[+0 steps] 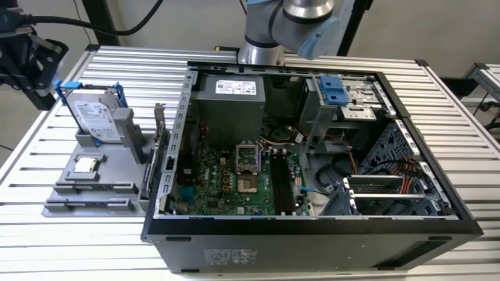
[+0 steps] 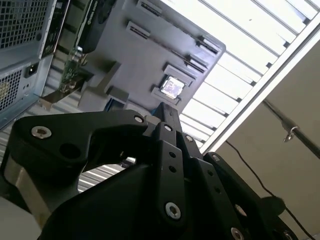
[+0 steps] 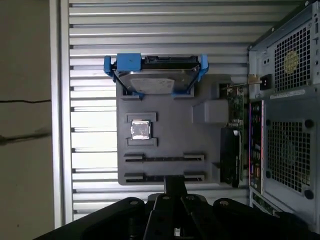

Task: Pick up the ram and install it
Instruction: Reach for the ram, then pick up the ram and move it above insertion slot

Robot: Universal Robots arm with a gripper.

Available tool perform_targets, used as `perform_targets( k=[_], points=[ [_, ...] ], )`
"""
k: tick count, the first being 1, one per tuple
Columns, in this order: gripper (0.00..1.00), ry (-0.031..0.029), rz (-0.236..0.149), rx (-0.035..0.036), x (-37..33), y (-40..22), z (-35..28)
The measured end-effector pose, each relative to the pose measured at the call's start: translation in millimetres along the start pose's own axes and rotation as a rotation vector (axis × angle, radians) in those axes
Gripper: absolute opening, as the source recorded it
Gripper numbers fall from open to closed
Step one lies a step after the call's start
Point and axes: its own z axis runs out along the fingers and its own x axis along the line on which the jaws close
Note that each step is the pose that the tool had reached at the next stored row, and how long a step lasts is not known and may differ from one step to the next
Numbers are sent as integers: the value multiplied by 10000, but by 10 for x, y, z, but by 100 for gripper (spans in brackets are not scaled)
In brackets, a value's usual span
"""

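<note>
The parts holder (image 1: 105,172) lies beside the computer case (image 1: 312,231), on the exterior view's left; the hard drive (image 1: 98,120) stands on it, the expansion card (image 1: 158,140) nearest the case

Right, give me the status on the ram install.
Cannot confirm any step. The gripper hangs above the gray holder outside the case, away from the motherboard. Whether the ram sits there, in the gripper or in the black slots, I cannot tell, so pickup and install are unverified.

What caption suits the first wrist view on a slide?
End effector near a grey tray with a blue-framed hard drive and a chip, beside the computer case.
</note>
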Motion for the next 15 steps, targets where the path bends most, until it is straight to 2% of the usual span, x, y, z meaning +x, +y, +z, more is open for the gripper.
perform_targets(
  k=[5,15],
  points=[
    [0,-1,15,0,-4,-106,-5],
    [0,14,-266,-7,-5,-131,-6]
  ],
)
